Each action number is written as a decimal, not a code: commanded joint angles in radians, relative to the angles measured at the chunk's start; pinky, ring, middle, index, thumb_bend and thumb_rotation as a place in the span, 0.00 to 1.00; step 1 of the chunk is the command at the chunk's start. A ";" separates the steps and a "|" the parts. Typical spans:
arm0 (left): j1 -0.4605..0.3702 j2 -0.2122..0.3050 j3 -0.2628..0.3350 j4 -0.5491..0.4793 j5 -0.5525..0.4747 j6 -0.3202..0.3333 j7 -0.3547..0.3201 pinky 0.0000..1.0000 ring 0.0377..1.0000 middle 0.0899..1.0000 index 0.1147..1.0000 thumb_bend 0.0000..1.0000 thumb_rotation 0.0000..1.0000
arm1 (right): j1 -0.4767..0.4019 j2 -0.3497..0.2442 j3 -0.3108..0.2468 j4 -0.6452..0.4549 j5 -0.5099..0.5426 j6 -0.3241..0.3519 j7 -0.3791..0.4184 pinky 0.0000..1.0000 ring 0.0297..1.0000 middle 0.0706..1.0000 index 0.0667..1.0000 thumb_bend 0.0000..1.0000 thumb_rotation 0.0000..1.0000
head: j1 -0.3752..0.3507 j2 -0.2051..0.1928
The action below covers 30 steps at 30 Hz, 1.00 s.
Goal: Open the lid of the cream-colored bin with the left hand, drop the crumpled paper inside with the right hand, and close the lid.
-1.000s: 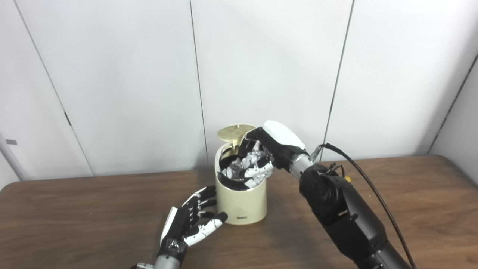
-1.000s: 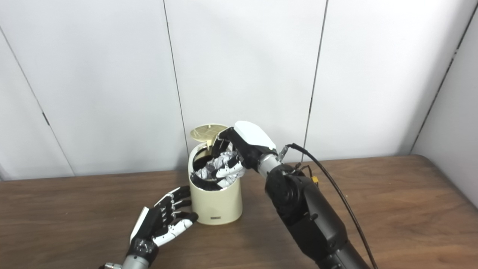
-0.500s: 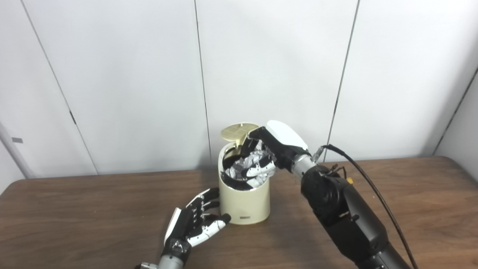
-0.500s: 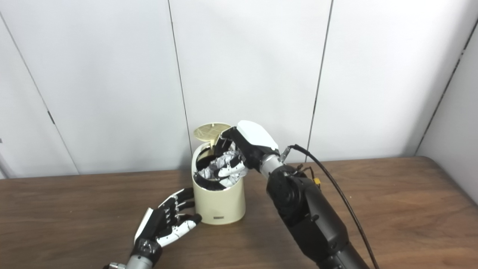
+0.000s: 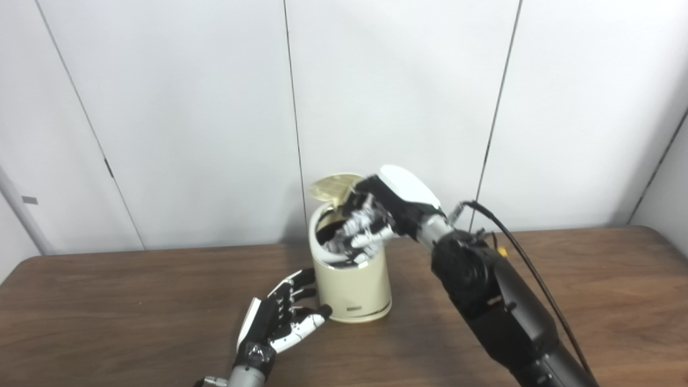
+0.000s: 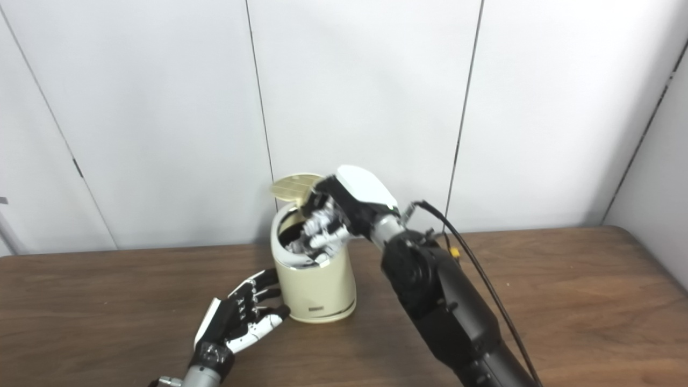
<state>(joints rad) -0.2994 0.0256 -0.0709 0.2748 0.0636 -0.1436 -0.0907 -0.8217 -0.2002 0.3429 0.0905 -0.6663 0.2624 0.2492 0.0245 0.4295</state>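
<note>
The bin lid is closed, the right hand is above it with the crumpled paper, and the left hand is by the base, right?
Not quite: the lid is up, as the left eye view shows. The rest holds: right hand with the paper above the bin, left hand by its base.

Smooth, faintly glossy cream plastic on the cylindrical bin (image 5: 355, 290), matt dark grained wood across the brown table (image 5: 107, 317), glossy black-and-white plastic shells on the left hand (image 5: 279, 322), creased white paper (image 5: 357, 226).
</note>
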 commanded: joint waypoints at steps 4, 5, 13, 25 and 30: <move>-0.032 -0.007 -0.011 -0.017 -0.005 -0.028 -0.004 0.66 0.80 0.85 0.85 0.72 0.29 | -0.085 0.016 -0.001 -0.046 0.004 -0.017 0.010 0.34 0.39 0.46 0.46 0.50 0.00 | 0.003 0.006; -0.032 -0.007 -0.011 -0.018 -0.007 -0.026 -0.005 0.66 0.80 0.85 0.85 0.72 0.29 | -0.086 0.016 0.000 -0.046 0.003 -0.018 0.012 0.34 0.39 0.46 0.46 0.50 0.00 | 0.003 0.006; -0.031 -0.008 -0.009 -0.023 -0.008 -0.019 -0.006 0.66 0.80 0.85 0.85 0.72 0.28 | -0.082 0.012 0.000 -0.036 -0.002 -0.026 0.011 0.35 0.38 0.46 0.46 0.50 0.00 | 0.002 0.008; -0.033 -0.005 -0.011 -0.018 -0.004 -0.029 -0.007 0.64 0.80 0.85 0.85 0.71 0.29 | -0.063 -0.004 0.008 -0.033 -0.012 -0.051 0.004 0.36 0.39 0.46 0.45 0.50 0.00 | -0.003 0.010; -0.036 -0.005 -0.010 -0.013 -0.007 -0.031 -0.007 0.64 0.79 0.84 0.84 0.72 0.28 | -0.059 -0.008 0.005 -0.027 -0.010 -0.068 0.004 0.36 0.39 0.46 0.44 0.50 0.00 | -0.003 0.009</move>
<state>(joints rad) -0.3011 0.0202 -0.0798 0.2754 0.0633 -0.1432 -0.0973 -0.8438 -0.1980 0.3618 0.0790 -0.6754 0.2256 0.2790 0.0199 0.4372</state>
